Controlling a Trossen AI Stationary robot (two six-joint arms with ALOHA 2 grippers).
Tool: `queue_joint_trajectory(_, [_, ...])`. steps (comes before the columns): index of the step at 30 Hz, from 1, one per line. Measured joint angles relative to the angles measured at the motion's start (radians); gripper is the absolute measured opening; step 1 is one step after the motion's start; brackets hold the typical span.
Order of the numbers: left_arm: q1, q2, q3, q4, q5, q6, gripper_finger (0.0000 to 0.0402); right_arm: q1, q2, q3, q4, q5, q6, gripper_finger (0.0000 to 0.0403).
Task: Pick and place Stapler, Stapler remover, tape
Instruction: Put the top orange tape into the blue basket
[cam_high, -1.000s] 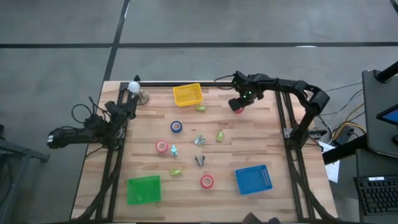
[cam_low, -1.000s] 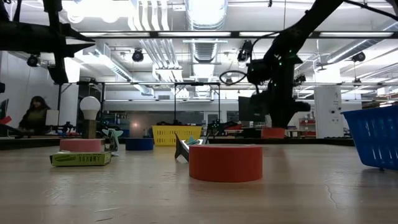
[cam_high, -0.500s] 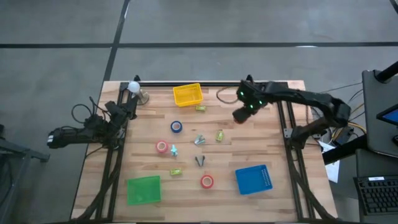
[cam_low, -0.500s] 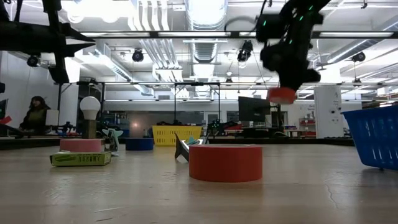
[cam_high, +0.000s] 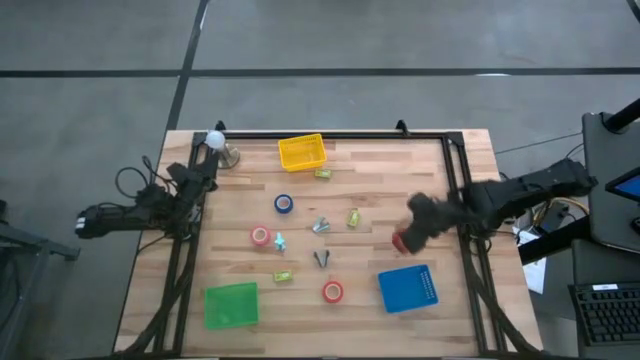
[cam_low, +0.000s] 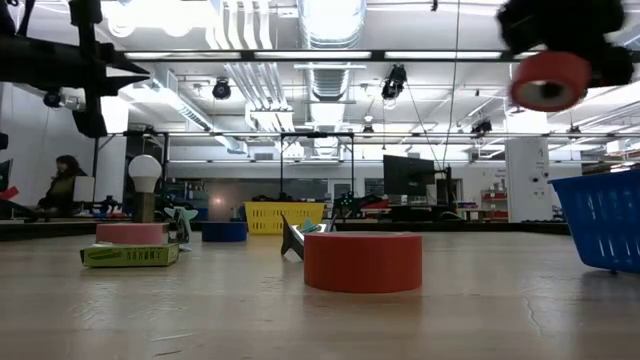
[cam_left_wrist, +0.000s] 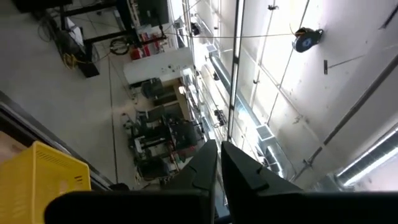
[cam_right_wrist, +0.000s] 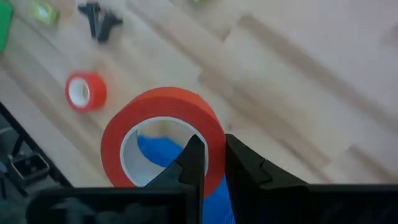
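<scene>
The right tool (cam_high: 405, 240), clamped on a red tape roll (cam_high: 399, 243), hangs high above the surface with the blue basket (cam_high: 408, 288) just beside it toward the front edge.

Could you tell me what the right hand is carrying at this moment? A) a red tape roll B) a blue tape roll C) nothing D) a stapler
A: the right hand is pinched on the rim of a red tape roll, held in the air above the table.

Tape roll (cam_high: 399, 242) in right gripper (cam_high: 407, 238) above table (cam_high: 440, 200), beside basket (cam_high: 407, 288).
</scene>
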Motion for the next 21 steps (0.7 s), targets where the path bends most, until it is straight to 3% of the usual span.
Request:
queue_joint_trajectory(5, [0.0,0.042,0.0,-0.006,0.0,-0.044,0.0026,0.202,0.055,-0.031,-0.001,0.016,0.204,0.0038])
queue_joint_trajectory(10, [0.0,0.098,0.0,-0.013,0.0,-0.111,0.0026,0.327,0.153,-0.032,0.015,0.012,0.325,0.0038])
queue_joint_trajectory(15, [0.0,0.148,0.0,-0.013,0.052,-0.179,0.0026,0.394,0.237,-0.008,0.025,0.01,0.405,0.0038])
queue_joint_trajectory(21, [0.001,0.168,0.0,-0.012,0.192,-0.233,0.0026,0.42,0.338,-0.01,0.073,-0.032,0.43,0.0038])
